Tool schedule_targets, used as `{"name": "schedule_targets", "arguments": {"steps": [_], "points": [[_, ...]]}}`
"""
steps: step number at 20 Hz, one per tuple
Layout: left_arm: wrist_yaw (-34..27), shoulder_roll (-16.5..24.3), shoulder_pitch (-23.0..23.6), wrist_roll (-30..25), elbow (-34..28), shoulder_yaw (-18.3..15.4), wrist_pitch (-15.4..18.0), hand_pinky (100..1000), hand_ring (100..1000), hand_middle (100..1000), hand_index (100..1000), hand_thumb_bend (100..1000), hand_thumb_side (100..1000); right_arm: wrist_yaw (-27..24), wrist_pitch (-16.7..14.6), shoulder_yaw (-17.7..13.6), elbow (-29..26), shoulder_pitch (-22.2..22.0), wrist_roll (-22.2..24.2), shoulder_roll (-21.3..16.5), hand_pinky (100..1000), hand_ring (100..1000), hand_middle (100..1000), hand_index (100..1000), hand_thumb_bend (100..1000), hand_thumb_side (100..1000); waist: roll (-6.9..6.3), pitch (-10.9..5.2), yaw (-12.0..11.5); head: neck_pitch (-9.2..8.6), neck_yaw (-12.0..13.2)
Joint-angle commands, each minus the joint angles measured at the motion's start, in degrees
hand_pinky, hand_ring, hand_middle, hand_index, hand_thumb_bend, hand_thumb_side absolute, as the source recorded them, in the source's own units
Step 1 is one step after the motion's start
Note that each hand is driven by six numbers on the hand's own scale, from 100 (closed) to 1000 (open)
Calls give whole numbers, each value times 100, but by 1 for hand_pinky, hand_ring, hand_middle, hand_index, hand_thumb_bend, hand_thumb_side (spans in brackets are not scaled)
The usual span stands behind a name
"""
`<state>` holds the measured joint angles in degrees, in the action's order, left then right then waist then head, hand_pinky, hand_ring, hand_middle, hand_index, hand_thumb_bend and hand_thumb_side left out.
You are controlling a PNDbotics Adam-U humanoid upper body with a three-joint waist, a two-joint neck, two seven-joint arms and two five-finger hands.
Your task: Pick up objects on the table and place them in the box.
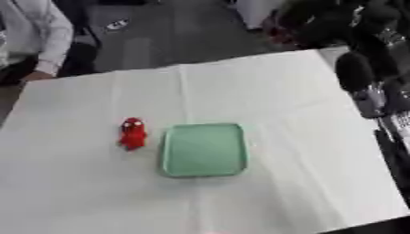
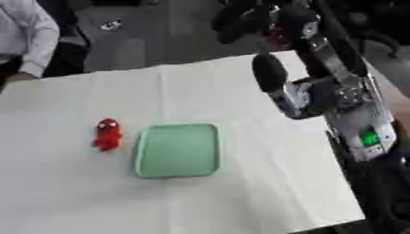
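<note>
the small red toy [image 1: 132, 133] stood just beside the green tray [image 1: 203, 149], likely light and rigid; its middle looked graspable. the right hand [image 2: 272, 75] hung apart, finger state unclear.

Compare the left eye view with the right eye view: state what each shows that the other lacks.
Only the left eye view: a white object beyond the table; the right arm is cut off at its edge.
Only the right eye view: the arm's green light and upper joints.
Both: small red toy figure left of the shallow green tray on the white tablecloth.
</note>
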<state>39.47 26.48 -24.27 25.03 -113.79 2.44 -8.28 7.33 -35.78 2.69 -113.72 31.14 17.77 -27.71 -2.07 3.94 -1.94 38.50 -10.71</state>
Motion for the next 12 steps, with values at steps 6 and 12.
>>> {"name": "schedule_targets", "arguments": {"steps": [6, 12], "points": [[21, 95, -71, -9, -80, -56, 7, 528, 516, 821, 809, 333, 724, -11, -1, -19, -87, 90, 24, -72, 617, 658, 641, 707, 100, 787, 10, -80, -6, -277, -18], [36, 88, -70, -84, -80, -43, -30, 523, 507, 821, 813, 342, 724, 7, 15, -72, -87, 79, -8, -80, 617, 658, 643, 709, 100, 787, 4, -77, 38, -115, 12]]}}
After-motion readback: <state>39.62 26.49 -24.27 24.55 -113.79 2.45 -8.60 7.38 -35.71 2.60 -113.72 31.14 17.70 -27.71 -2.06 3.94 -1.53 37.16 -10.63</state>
